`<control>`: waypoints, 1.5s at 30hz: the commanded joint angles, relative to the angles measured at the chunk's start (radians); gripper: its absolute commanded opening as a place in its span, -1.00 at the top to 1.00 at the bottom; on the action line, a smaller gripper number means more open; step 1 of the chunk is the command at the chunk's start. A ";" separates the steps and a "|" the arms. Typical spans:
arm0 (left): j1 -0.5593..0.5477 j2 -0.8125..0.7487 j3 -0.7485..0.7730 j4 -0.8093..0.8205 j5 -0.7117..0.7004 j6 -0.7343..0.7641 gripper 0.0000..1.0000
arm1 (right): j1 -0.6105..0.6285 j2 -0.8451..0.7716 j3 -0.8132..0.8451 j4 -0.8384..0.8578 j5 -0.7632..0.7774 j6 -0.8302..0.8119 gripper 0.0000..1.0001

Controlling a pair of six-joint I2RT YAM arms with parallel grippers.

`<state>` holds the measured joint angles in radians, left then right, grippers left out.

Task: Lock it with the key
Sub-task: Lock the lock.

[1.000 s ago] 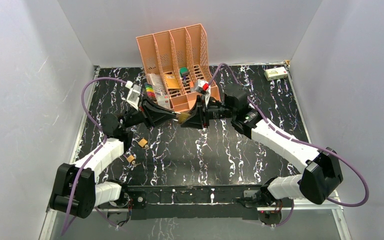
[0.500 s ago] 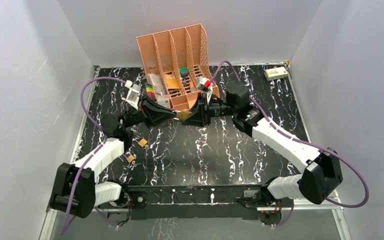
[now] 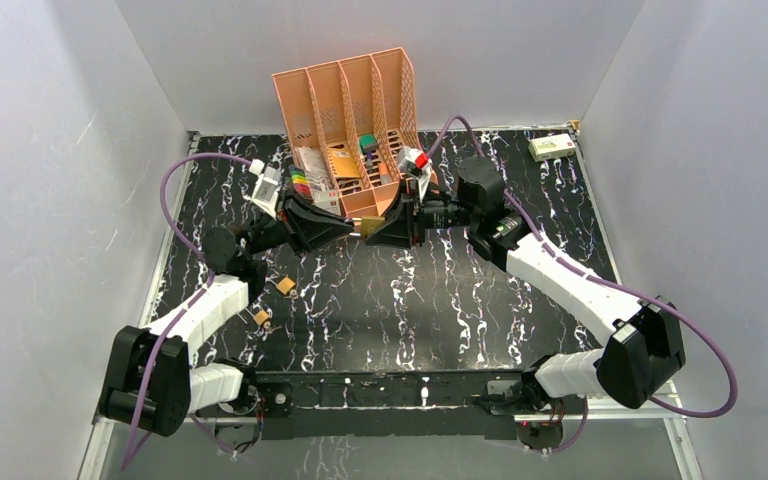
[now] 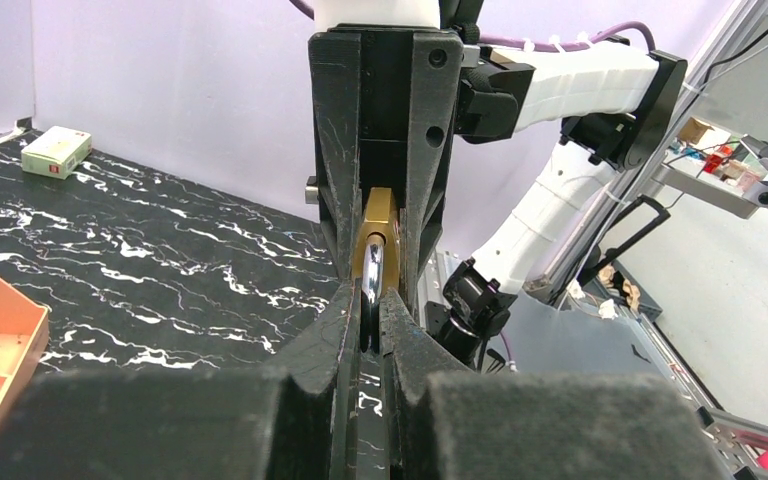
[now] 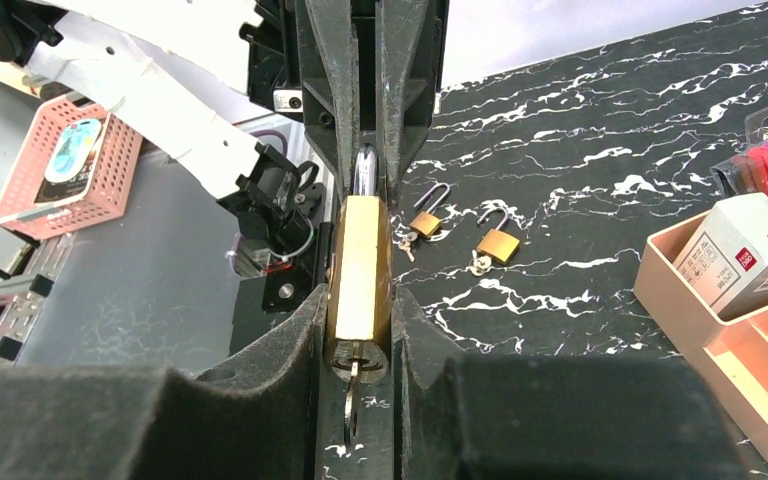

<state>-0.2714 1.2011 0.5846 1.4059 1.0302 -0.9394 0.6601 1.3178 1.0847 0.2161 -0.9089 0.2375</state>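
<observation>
A brass padlock is held in the air between my two grippers, in front of the orange organiser. My right gripper is shut on the padlock's body. The key, thin and silvery, sticks out of the keyhole at the near end, between my right fingers, and nothing grips it. My left gripper is shut on the padlock's silvery shackle, with the brass body just beyond. In the top view the left gripper and right gripper meet tip to tip at the padlock.
Two small open brass padlocks lie on the black marbled table, seen left of centre from above. The orange file organiser stands just behind the grippers. A white box sits back right.
The right wrist has edged toward the back and turned slightly, carrying the padlock with it. The left arm has barely moved. Both grips are unchanged.
</observation>
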 commanded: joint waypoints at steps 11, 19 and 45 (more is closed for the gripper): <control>0.046 0.004 0.015 0.024 -0.059 0.030 1.00 | -0.066 -0.085 0.052 0.224 -0.154 0.100 1.00; 0.041 0.020 0.023 0.025 -0.069 0.022 1.00 | -0.066 -0.072 0.026 0.299 -0.159 0.153 1.00; 0.037 0.007 0.021 -0.044 -0.096 0.081 1.00 | -0.063 -0.037 -0.002 0.378 -0.159 0.217 1.00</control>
<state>-0.2848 1.2049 0.6048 1.3781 0.9901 -0.9142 0.6193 1.3384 1.0187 0.4931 -0.9497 0.4381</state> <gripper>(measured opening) 0.041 0.288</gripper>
